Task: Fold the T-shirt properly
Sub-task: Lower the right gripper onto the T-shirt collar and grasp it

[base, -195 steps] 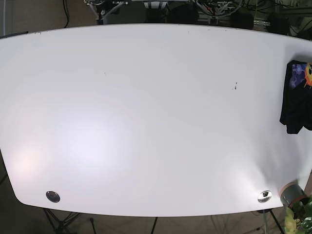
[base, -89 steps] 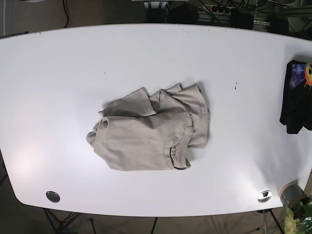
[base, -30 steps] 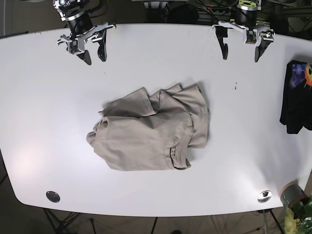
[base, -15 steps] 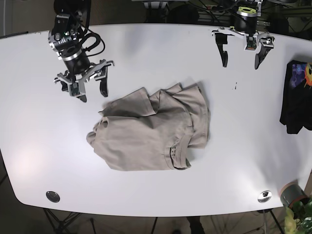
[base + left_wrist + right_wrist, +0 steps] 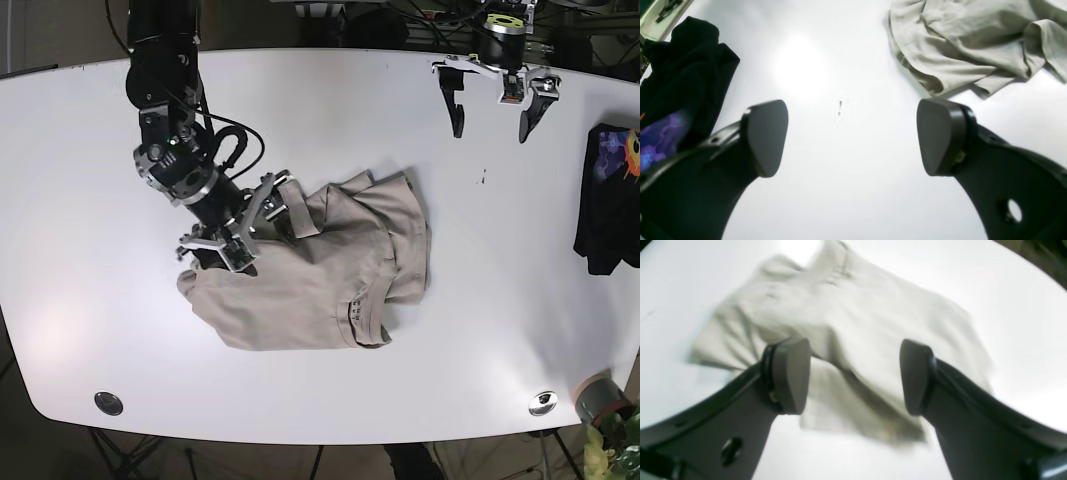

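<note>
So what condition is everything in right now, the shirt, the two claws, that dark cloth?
Beige T-shirt: crumpled, unfolded, on the table.
Right gripper: open, over the shirt's edge.
Left gripper: open, above bare table, holding nothing.
Black garment: lying bunched at the table edge.

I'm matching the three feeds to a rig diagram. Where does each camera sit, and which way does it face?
Base: overhead, looking down on the white table, both arms in view.
Left wrist: behind the left gripper, facing bare table; black garment at its left.
Right wrist: behind the right gripper, facing down onto the T-shirt.
All three views show the T-shirt.
</note>
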Robot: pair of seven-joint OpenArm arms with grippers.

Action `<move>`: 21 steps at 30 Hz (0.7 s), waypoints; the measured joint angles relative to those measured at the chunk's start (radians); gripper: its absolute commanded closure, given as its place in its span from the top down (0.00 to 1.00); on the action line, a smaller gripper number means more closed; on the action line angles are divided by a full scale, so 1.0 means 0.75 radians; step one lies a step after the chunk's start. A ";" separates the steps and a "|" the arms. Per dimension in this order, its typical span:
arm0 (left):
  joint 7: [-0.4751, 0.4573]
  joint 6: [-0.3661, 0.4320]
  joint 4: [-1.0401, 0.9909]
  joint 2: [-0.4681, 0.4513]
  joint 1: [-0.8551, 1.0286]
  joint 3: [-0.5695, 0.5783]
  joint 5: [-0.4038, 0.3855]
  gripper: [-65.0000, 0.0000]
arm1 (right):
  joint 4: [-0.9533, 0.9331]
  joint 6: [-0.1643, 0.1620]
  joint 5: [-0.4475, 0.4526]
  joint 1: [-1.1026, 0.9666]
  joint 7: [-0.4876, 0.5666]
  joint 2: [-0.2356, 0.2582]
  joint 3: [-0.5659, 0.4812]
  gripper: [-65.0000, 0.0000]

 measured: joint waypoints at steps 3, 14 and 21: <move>-0.001 -0.001 0.001 0.001 0.001 0.000 0.000 0.88 | -0.052 0.001 0.000 0.082 -0.037 -0.001 -0.092 0.62; -0.002 -0.001 -0.003 0.003 -0.003 0.000 0.000 0.88 | -0.439 -0.004 -0.003 0.360 -0.043 -0.080 -0.413 0.61; -0.001 -0.001 -0.031 0.001 -0.003 0.000 0.001 0.88 | -0.757 -0.006 0.001 0.523 -0.019 -0.168 -0.496 0.61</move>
